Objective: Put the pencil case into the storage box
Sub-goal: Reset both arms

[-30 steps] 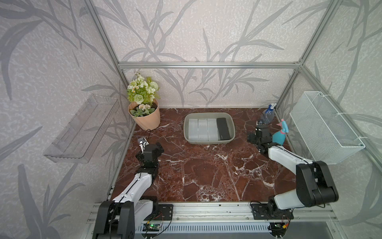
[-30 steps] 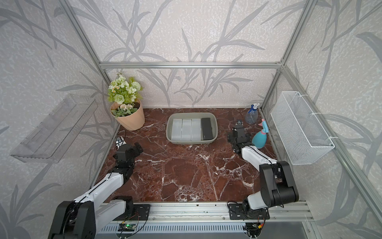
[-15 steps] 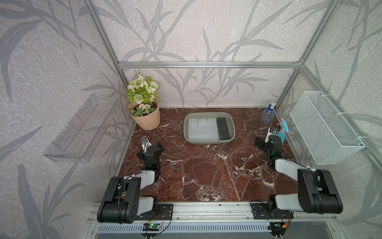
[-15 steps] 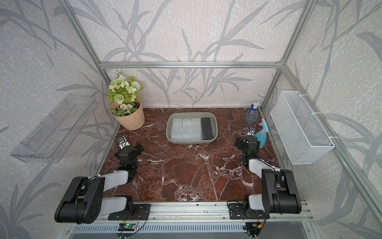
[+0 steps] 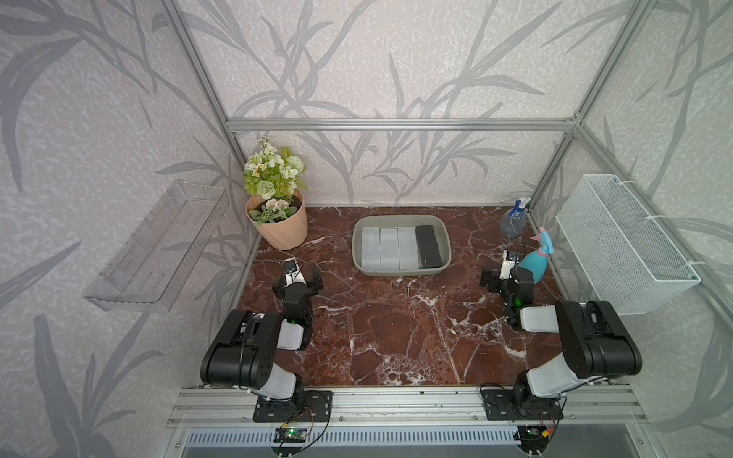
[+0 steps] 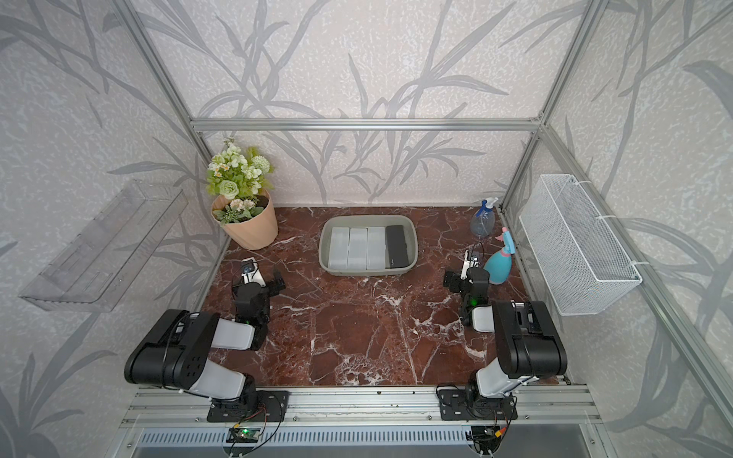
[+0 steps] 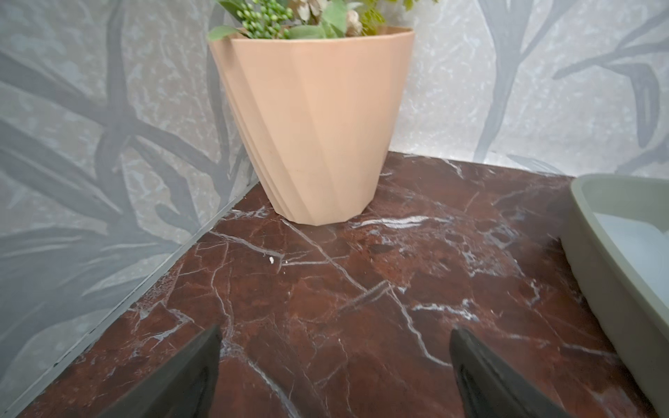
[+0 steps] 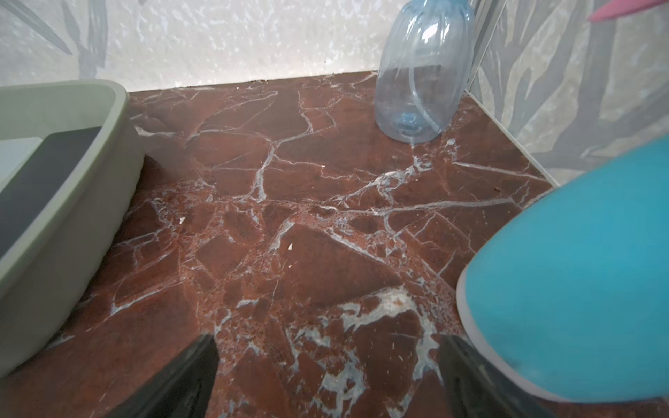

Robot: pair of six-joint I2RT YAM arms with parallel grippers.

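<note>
The grey-green storage box [image 5: 400,219] [image 6: 367,219] stands at the back middle of the marble floor. Inside lie three white pencil cases [image 5: 388,248] side by side and a black pencil case [image 5: 428,246] [image 6: 397,250] at the right end. My left gripper [image 5: 297,283] [image 7: 335,334] hovers open and empty over the floor, left of the box and in front of the flower pot. My right gripper [image 5: 505,279] [image 8: 327,340] is open and empty, right of the box and close beside the teal bottle. The wrist views catch the box wall [image 7: 615,289] [image 8: 54,235].
A peach flower pot [image 5: 281,226] stands at the back left. A clear spray bottle [image 5: 513,222] and a teal spray bottle [image 5: 537,261] stand by the right wall. A clear tray [image 5: 158,246] hangs on the left wall, a white wire basket [image 5: 622,246] on the right wall.
Both arms have bent up at the elbows. The right gripper has lowered a little beside the teal bottle. Both grippers stayed open.
</note>
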